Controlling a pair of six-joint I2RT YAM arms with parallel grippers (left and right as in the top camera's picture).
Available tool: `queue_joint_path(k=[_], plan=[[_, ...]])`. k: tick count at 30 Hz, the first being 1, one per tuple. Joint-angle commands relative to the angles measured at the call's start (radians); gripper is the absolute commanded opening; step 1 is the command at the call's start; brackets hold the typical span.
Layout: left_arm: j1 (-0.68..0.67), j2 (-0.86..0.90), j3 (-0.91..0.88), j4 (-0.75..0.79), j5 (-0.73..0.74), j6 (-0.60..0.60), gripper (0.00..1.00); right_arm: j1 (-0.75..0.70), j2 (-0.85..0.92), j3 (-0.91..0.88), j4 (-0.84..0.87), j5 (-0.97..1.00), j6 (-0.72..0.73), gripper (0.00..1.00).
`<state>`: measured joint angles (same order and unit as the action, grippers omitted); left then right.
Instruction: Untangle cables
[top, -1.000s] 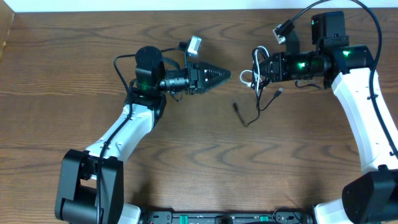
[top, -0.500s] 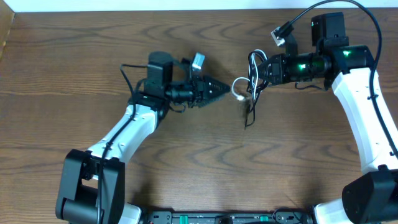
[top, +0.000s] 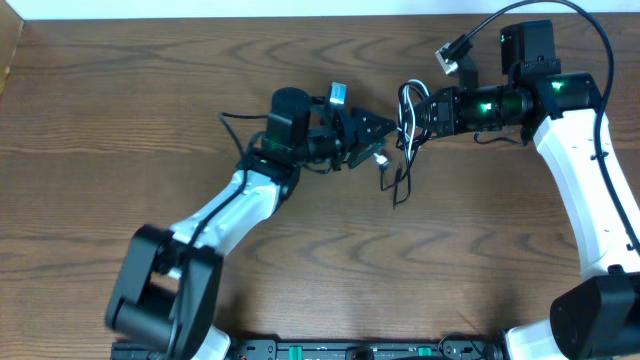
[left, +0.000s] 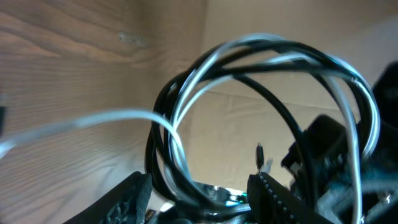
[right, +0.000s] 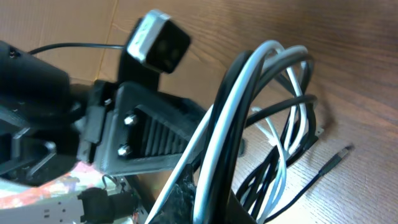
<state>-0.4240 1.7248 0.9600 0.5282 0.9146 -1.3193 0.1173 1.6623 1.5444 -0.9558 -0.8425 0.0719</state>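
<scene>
The black cable (top: 398, 190) and white cable (top: 381, 157) hang as one tangled bundle of loops from my right gripper (top: 414, 112), which is shut on them above the table. A black tail hangs down above the wood. My left gripper (top: 379, 136) is open right at the bundle's left side. In the left wrist view its fingers (left: 202, 200) stand apart, with black (left: 283, 112) and white (left: 124, 117) loops passing between them. The right wrist view shows both cords, white (right: 244, 81) and black (right: 292, 134), running into my right gripper (right: 211, 208), with the left gripper (right: 155, 134) just behind.
The brown wooden table (top: 120, 110) lies under both arms. A thick black lead (top: 590, 30) arcs over the right arm. A black base rail (top: 350, 350) runs along the front edge.
My left arm has reached right to the bundle and its jaws, open before too, now stand open around the loops. My right gripper kept the bundle raised and held still.
</scene>
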Motion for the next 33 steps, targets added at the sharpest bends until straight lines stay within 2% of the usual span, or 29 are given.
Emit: queue_joint_path(k=[1,3,7,10,16,21,24,33], plan=[[-0.012,0.067,0.007,0.109,0.043,-0.216,0.54,-0.005,0.003,0.011,0.002,-0.031,-0.002,0.01],[-0.02,0.09,0.007,0.182,0.063,-0.291,0.54,-0.005,0.003,0.011,0.001,-0.023,-0.003,0.01],[-0.027,0.097,0.007,0.223,0.066,-0.345,0.52,-0.005,0.003,0.011,0.002,-0.02,-0.002,0.01],[-0.028,0.097,0.007,0.247,0.069,-0.39,0.45,-0.005,0.003,0.011,0.001,-0.002,-0.002,0.01],[-0.055,0.097,0.007,0.248,0.126,-0.376,0.41,-0.005,0.003,0.011,0.004,0.011,-0.002,0.01],[-0.066,0.097,0.007,0.244,0.197,-0.156,0.41,-0.005,0.003,0.011,0.002,0.01,-0.002,0.01],[-0.066,0.097,0.007,0.237,0.22,-0.097,0.41,-0.004,0.003,0.011,0.001,0.01,-0.002,0.01],[-0.065,0.097,0.007,0.237,0.31,0.227,0.41,-0.004,0.003,0.011,-0.006,0.009,-0.002,0.01]])
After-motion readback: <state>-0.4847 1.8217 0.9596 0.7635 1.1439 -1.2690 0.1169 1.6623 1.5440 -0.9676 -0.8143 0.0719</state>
